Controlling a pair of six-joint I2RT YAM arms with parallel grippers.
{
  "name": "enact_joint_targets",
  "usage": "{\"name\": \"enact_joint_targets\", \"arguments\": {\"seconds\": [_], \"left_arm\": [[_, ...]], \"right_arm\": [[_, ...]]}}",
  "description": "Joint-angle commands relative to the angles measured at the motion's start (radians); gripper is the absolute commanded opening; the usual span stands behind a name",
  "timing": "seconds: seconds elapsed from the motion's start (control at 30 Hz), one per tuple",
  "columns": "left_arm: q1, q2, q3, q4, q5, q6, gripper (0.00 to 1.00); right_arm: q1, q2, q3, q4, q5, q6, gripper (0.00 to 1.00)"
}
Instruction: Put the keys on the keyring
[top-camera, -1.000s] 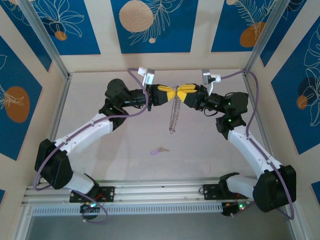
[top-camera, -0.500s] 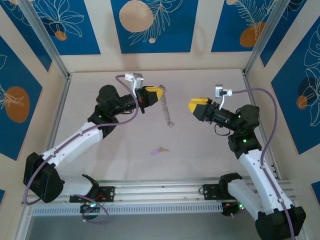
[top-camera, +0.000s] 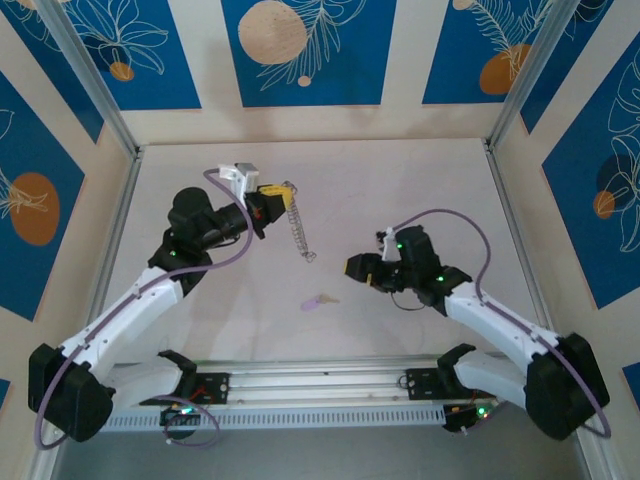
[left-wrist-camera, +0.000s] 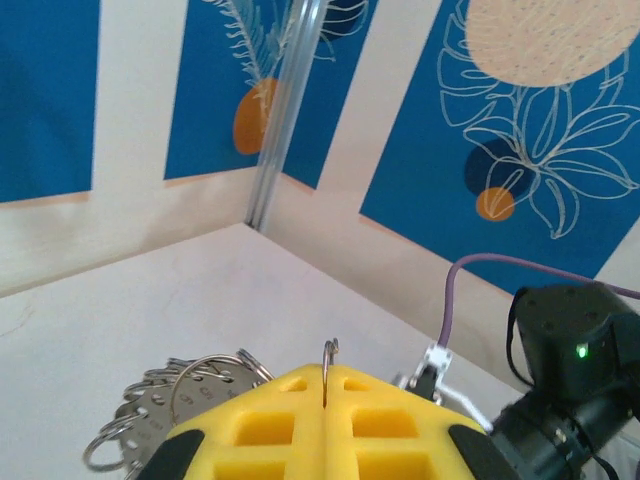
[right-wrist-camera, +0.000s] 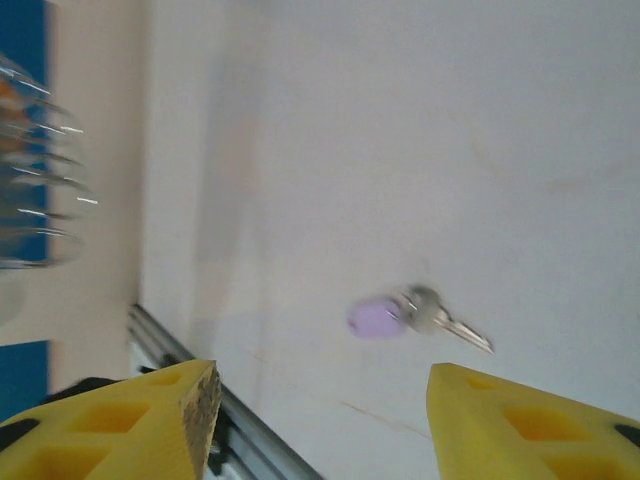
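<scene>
My left gripper (top-camera: 274, 192) is shut on the keyring (top-camera: 298, 226), a grey hoop fringed with tiny silver loops that hangs down from the jaws at the back left of the table. In the left wrist view the yellow fingers (left-wrist-camera: 400, 420) pinch the thin hoop wire, and the loops of the keyring (left-wrist-camera: 165, 405) bunch to the left of my left gripper (left-wrist-camera: 327, 378). A key (top-camera: 318, 300) with a lilac head lies flat on the table. My right gripper (top-camera: 352, 268) hovers just right of it, open and holding nothing. The right wrist view has the key (right-wrist-camera: 400, 315) just ahead of my right gripper (right-wrist-camera: 320, 410).
The aluminium rail (top-camera: 320, 378) runs along the near edge, in front of the key. Blue patterned walls (top-camera: 310, 50) and frame posts (top-camera: 90, 90) enclose the table. The right arm (left-wrist-camera: 570, 370) appears in the left wrist view, and the blurred keyring (right-wrist-camera: 40, 180) in the right wrist view.
Both grippers met at the ring a second ago. The right one let go and swung down toward the key; the left arm drew back left, carrying the ring.
</scene>
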Motion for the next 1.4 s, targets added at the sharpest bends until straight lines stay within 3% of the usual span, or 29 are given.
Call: {"name": "enact_joint_targets", "arguments": {"seconds": [0.0, 0.23, 0.53, 0.8, 1.37], "left_arm": [[0.03, -0.05, -0.031, 0.015, -0.026, 0.02, 0.0], [0.085, -0.113, -0.102, 0.03, -0.065, -0.005, 0.0], [0.123, -0.181, -0.127, -0.007, -0.094, -0.024, 0.0], [0.146, -0.213, -0.14, -0.009, -0.066, -0.031, 0.0], [0.167, -0.217, -0.156, 0.028, -0.028, -0.066, 0.0]], "right_arm": [[0.091, 0.083, 0.076, -0.128, 0.203, 0.057, 0.57], [0.294, 0.335, 0.277, -0.302, 0.427, 0.136, 0.55], [0.427, 0.608, 0.495, -0.46, 0.548, 0.203, 0.5], [0.47, 0.695, 0.584, -0.516, 0.589, 0.215, 0.47], [0.454, 0.792, 0.651, -0.51, 0.584, 0.179, 0.29]]}}
